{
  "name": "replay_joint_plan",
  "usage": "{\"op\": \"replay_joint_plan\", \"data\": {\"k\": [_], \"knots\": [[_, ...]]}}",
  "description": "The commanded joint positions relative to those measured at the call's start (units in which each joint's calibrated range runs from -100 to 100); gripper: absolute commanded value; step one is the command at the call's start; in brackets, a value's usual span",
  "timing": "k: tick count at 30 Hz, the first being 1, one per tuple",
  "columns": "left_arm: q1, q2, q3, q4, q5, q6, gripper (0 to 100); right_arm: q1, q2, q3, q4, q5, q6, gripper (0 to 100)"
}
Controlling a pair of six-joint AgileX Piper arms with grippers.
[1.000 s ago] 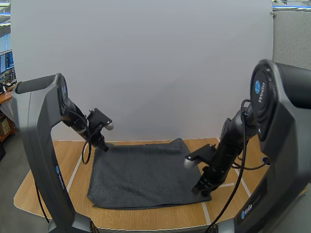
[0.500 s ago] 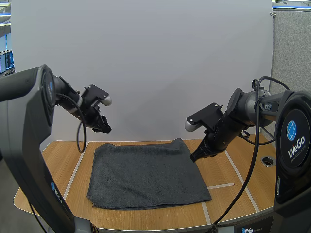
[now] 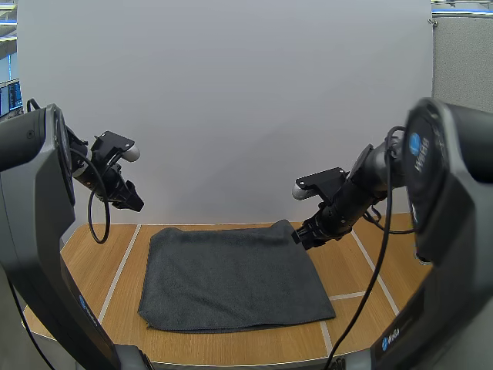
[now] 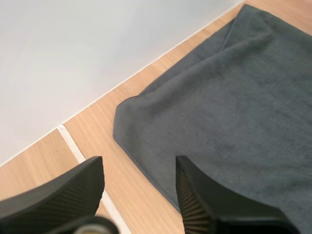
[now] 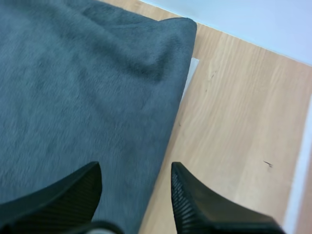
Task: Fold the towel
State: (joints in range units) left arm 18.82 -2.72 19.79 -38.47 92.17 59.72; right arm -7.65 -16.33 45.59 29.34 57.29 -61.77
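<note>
Risen off the grey towel (image 3: 231,277) lying flat on the tabletop (image 3: 92,270), both spread and empty now, left tool (image 3: 131,202) beyond its far-left corner, right tool (image 3: 303,235) over its far-right corner: probably one fold finished.

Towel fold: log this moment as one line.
towel: flat on table | left gripper: open, empty, above towel's left edge | right gripper: open, empty, above towel's right edge
</note>
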Motion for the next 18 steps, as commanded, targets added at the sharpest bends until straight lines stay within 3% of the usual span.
{"op": "replay_joint_plan", "data": {"k": [1, 5, 8, 18], "knots": [[0.72, -0.16, -0.07, 0.05, 5.21, 0.86, 74, -2.63, 7.74, -6.28, 6.09, 5.38, 0.18, 73], [0.72, -0.03, -0.07, 1.83, 5.21, 0.98, 82, -5.97, 14.18, -9.39, 8.75, 10.08, -2.58, 73], [0.72, -0.03, -0.07, 1.82, 5.03, 1.07, 83, -7.13, 18.02, -10.52, 10.48, 15.28, -4.53, 73], [0.72, -0.03, -0.07, 2.79, 4.34, 0.96, 83, -7.24, 25.23, -10.66, 17.61, 19.69, -11.17, 73]]}}
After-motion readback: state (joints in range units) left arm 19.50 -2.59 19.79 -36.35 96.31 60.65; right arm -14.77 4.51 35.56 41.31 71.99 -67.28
